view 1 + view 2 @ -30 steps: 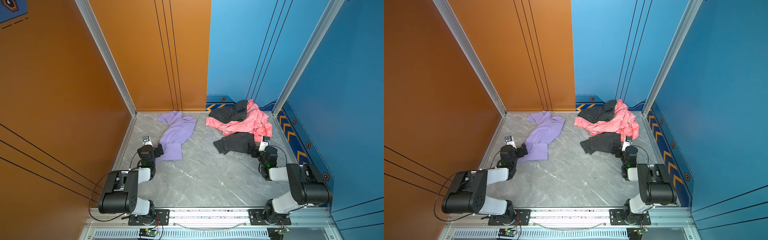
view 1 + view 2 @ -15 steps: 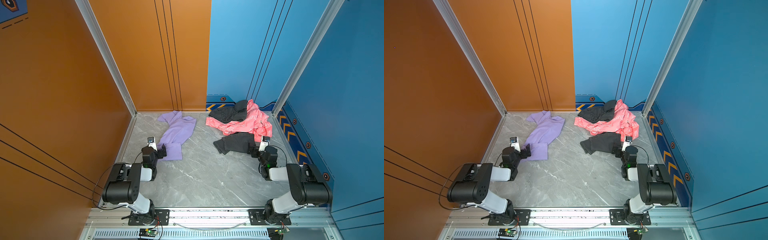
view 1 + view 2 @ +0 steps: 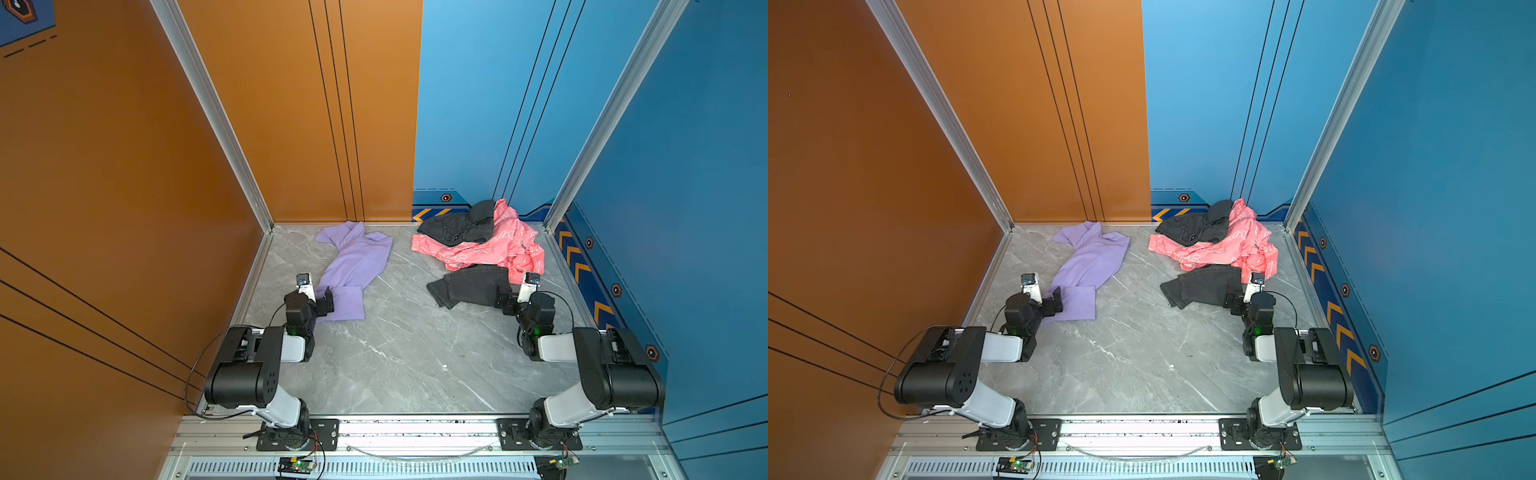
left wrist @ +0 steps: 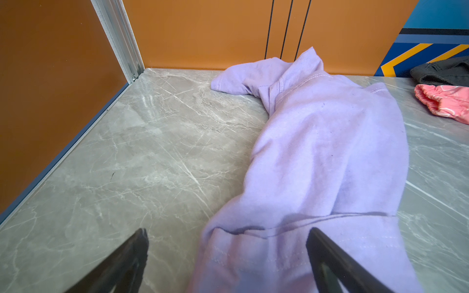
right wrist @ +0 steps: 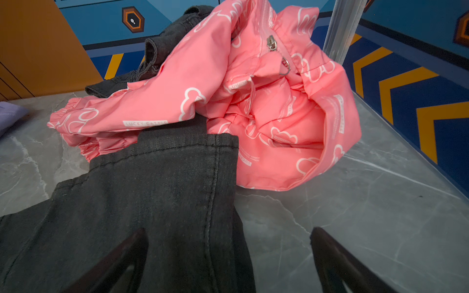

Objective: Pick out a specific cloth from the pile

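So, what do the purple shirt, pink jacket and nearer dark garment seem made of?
Purple shirt: soft matte knit, probably cotton; fuzzy surface.
Pink jacket: thin smooth synthetic, slight sheen, crisp creases.
Dark garment: likely denim; twill weave, thick stitched seams.

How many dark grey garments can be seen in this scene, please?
2. The back dark grey garment lies near the blue wall, partly on the pink jacket. The front dark grey garment lies flat, nearer the robot, against the jacket's near edge. The jacket might hide more.
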